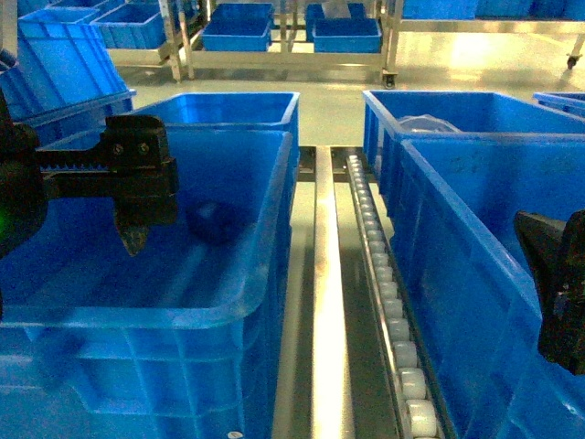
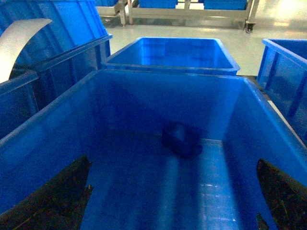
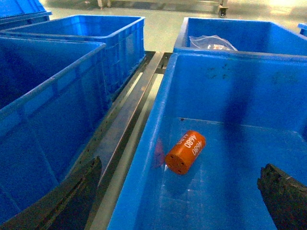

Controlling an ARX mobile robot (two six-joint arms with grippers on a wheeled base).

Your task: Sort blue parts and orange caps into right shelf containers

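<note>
Nearest you on the right, the right gripper (image 3: 177,201) hovers over the front right crate (image 3: 144,158) with its jaws spread wide and nothing between them; only a dark edge of it shows in the head view. On that crate's floor lies one orange cap (image 3: 185,152), on its side with "4680" readable, close to the left wall and touching nothing else. You can count that cap as sorted. Across the roller rail (image 1: 384,274), the left gripper (image 2: 172,203) hangs inside the front left crate (image 1: 265,238), its jaws also released and empty. Ahead of it, toward the far wall of that crate, sits a dark blue part (image 2: 181,139) on the floor, apart from the fingers. I judge this to be already sorted as well, so no transfer is left. Farther back, the rear right crate (image 3: 230,24) holds what looks like a clear plastic bag (image 3: 211,43); whether any parts lie beneath it you cannot tell. The rear left crate (image 2: 168,52) shows no contents from these angles.
</note>
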